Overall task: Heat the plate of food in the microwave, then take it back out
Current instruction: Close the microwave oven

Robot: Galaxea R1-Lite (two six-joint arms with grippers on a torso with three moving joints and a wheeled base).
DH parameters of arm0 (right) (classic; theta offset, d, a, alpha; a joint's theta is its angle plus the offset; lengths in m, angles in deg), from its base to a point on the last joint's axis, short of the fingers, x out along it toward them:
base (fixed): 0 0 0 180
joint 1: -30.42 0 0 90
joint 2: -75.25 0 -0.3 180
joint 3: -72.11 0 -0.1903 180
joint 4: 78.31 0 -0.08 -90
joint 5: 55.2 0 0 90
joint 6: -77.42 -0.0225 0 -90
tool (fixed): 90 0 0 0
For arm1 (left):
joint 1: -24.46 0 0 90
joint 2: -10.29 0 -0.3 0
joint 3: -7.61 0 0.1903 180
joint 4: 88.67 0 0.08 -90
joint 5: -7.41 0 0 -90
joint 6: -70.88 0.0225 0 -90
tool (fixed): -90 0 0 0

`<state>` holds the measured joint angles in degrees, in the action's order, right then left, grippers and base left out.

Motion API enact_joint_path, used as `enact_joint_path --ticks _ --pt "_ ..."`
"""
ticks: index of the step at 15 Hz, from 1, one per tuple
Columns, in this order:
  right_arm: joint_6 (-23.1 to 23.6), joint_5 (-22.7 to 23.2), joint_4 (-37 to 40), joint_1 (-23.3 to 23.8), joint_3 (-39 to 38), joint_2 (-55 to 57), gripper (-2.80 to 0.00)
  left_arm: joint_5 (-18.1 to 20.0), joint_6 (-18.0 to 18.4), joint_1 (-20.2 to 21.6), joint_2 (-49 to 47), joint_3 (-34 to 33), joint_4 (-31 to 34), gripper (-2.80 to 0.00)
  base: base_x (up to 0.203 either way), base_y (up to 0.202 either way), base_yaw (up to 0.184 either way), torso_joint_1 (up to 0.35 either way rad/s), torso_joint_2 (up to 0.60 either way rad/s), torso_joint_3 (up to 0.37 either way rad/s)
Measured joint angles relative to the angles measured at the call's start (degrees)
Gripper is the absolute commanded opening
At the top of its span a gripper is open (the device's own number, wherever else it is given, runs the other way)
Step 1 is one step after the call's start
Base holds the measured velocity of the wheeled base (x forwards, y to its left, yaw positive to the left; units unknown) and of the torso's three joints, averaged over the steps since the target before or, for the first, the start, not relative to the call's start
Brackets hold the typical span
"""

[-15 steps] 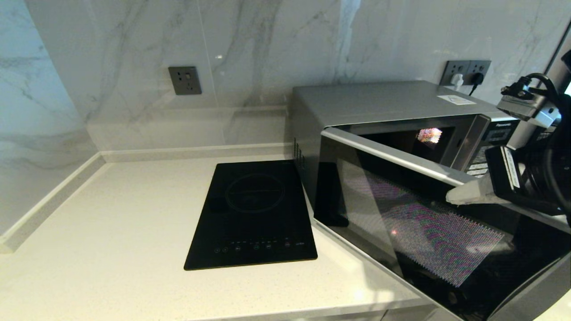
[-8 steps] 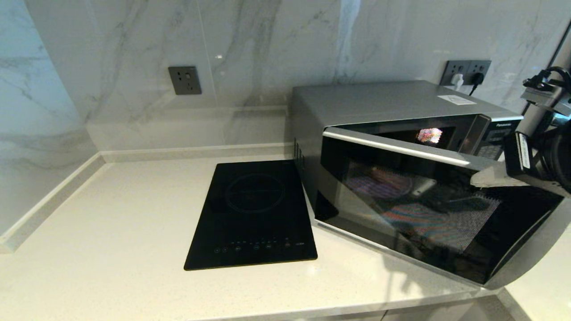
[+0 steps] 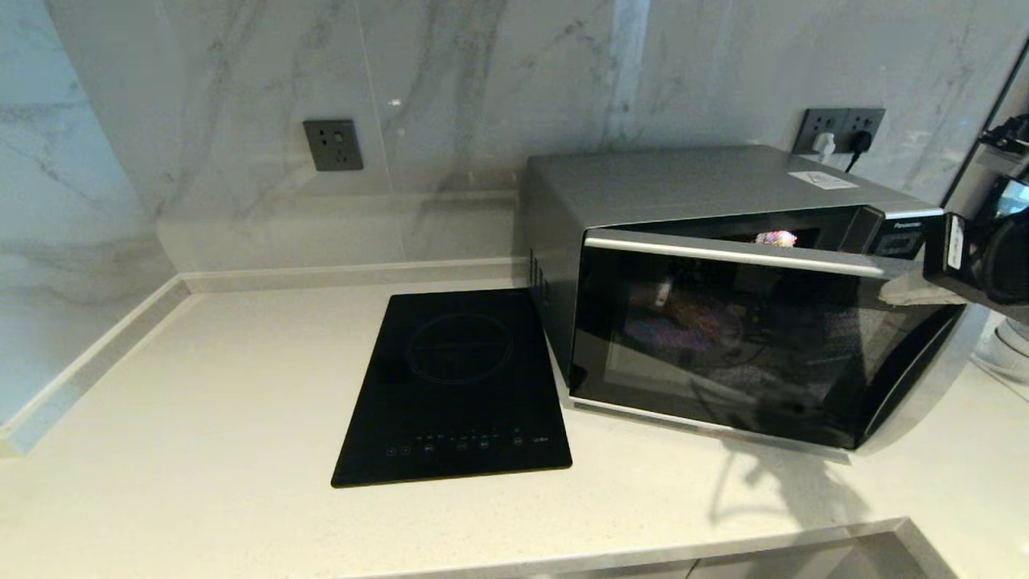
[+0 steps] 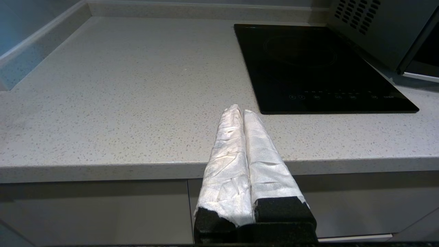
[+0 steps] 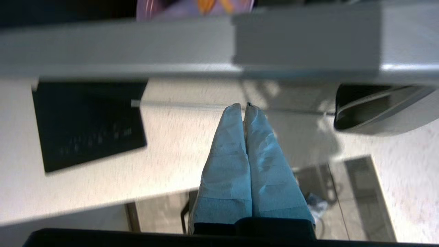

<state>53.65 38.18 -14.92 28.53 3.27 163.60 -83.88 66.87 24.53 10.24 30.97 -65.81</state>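
Note:
The silver-grey microwave (image 3: 683, 181) stands on the counter's right side. Its dark glass door (image 3: 748, 346) is almost closed, with a narrow gap left along the top. My right gripper (image 3: 892, 293) is shut with nothing in it, its wrapped fingertips against the door's upper right corner. The lilac plate of food (image 3: 683, 318) shows dimly through the glass, and its rim (image 5: 192, 8) peeks above the door's edge in the right wrist view. My left gripper (image 4: 241, 109) is shut and empty, parked at the counter's front edge, left of the hob.
A flat black induction hob (image 3: 458, 386) lies just left of the microwave. Marble walls with sockets (image 3: 333, 145) close off the back and left. The counter's front edge (image 3: 643, 555) runs below the microwave.
The microwave door has swung from wide ajar to almost closed. My right gripper has followed it back and to the right, staying against the door's corner.

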Motion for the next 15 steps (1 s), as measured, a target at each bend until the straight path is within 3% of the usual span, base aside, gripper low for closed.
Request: enact_joint_path --ticks 8,15 --pt "-7.36 0.10 -18.54 3.92 -1.91 6.34 -2.80 -0.02 0.00 0.00 0.00 0.00 0.00 -2.80 0.000 0.000 0.000 0.000 0.00 0.000" --pt "-8.20 -2.80 -33.50 4.03 -7.36 8.62 -2.80 0.00 0.00 0.00 0.00 0.00 0.00 -2.80 0.000 0.000 0.000 0.000 0.00 0.000"
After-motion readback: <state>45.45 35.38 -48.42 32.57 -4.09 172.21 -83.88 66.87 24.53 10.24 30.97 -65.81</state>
